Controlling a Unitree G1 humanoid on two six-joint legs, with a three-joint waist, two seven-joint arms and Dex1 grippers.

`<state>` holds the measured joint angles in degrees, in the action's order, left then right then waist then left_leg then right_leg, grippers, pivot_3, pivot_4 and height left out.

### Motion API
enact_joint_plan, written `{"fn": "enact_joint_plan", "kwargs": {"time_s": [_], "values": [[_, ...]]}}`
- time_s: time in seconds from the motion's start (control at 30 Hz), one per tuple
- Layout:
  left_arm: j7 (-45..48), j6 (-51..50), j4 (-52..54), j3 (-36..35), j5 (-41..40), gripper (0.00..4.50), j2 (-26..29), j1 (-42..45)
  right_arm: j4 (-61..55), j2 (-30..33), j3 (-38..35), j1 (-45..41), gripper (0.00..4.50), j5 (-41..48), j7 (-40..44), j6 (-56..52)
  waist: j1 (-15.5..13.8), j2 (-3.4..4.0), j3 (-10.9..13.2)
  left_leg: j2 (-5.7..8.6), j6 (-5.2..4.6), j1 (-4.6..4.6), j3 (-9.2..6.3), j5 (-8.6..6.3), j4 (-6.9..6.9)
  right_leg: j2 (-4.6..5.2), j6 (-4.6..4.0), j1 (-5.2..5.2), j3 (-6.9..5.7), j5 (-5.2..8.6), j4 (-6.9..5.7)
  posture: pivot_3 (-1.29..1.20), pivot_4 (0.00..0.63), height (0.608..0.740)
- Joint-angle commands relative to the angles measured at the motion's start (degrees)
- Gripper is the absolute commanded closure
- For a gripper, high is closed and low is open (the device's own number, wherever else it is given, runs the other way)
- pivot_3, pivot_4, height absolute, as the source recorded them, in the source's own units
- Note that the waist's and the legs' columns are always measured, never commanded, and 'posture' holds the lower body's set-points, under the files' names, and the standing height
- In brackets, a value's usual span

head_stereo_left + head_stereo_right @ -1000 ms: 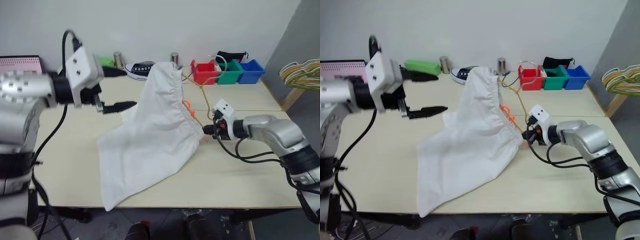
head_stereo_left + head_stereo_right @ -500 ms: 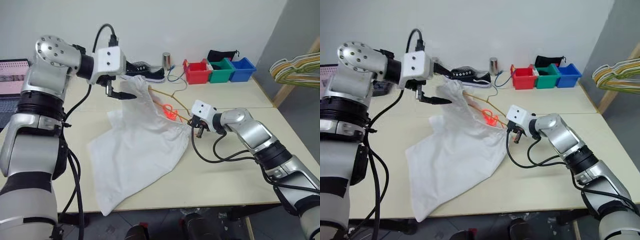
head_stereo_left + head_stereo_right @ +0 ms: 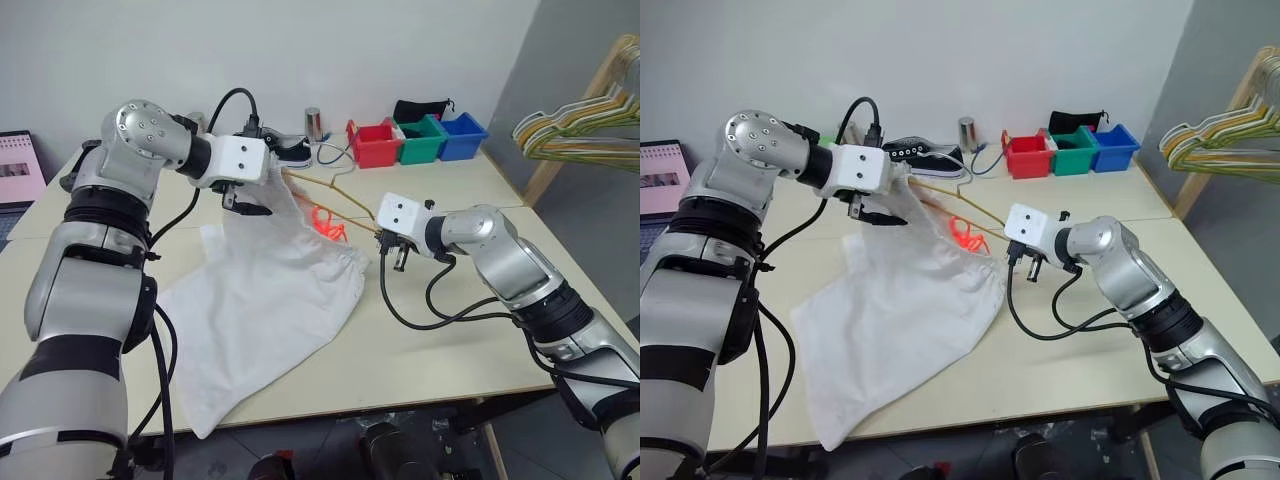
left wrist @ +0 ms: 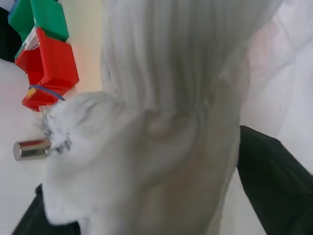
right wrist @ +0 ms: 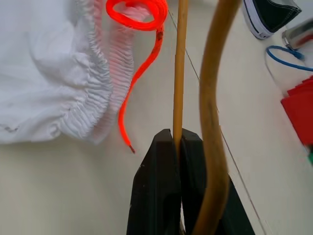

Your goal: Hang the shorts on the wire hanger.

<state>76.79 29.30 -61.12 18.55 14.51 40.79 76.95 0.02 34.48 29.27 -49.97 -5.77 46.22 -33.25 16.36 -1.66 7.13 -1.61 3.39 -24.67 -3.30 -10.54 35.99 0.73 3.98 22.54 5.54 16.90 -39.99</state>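
Beside the black shoe [image 3: 290, 152], the left gripper [image 3: 252, 203] is closing on the shorts [image 3: 265, 300] by their waistband, legs trailing over the table [image 3: 440, 340]; the right gripper [image 5: 177, 147] clamps the wire hanger [image 5: 179, 68].

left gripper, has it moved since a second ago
Yes. The left gripper has come in from beside the shorts onto their raised waistband, nearer the shoe.
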Motion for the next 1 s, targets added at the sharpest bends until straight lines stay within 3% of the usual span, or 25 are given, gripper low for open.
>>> {"fn": "enact_joint_plan", "kwargs": {"time_s": [0.03,0.23,0.57,0.87,1.0], "values": [[-0.96,1.09,-0.2,-0.43,0.66,1.49,-0.62,2.68,-1.9,-0.24,-0.25,-1.35,4.5,-3.25,0.33,4.18,0.44,0.0,0.0,0.01,-0.07,0.0,0.0,0.05,0.01,0.0,0.05,0.0,0.0,-0.03,-0.01,-0.22,0.0,0.74],[-2.06,1.81,-1.41,-0.72,1.76,2.44,-0.9,3.29,-0.85,-0.73,-1.28,-0.93,4.5,-5.16,0.76,5.19,1.39,0.0,0.0,0.02,-0.21,0.0,-0.01,0.15,0.04,0.0,0.18,-0.01,0.03,-0.1,-0.05,-0.23,0.0,0.74],[-3.21,3.03,-2.52,-0.87,2.79,4.39,-1.35,3.68,-1.09,-2.06,-2.88,-0.85,4.5,-6.3,1.2,3.85,2.69,-0.03,-0.05,0.04,-0.2,0.0,-0.05,0.15,0.05,0.02,0.1,-0.02,0.01,-0.15,-0.12,-0.24,0.0,0.74],[-4.39,3.06,-1.63,-1.08,3.04,4.47,-1.84,2.51,-2.29,-2.42,-4.61,0.31,4.5,-4.48,3.54,3.01,2.98,-0.03,-0.07,0.05,-0.2,0.01,-0.07,0.16,0.08,0.02,-0.03,-0.02,0.0,-0.23,-0.19,-0.25,0.0,0.74],[-4.79,3.54,0.09,-1.51,2.61,4.5,-0.94,0.19,-4.11,-1.66,-6.03,1.49,3.61,-3.26,6.01,1.57,3.29,-0.02,-0.09,0.06,-0.2,0.01,-0.07,0.16,0.08,0.02,-0.05,-0.02,0.01,-0.24,-0.2,-0.25,0.0,0.74]]}}
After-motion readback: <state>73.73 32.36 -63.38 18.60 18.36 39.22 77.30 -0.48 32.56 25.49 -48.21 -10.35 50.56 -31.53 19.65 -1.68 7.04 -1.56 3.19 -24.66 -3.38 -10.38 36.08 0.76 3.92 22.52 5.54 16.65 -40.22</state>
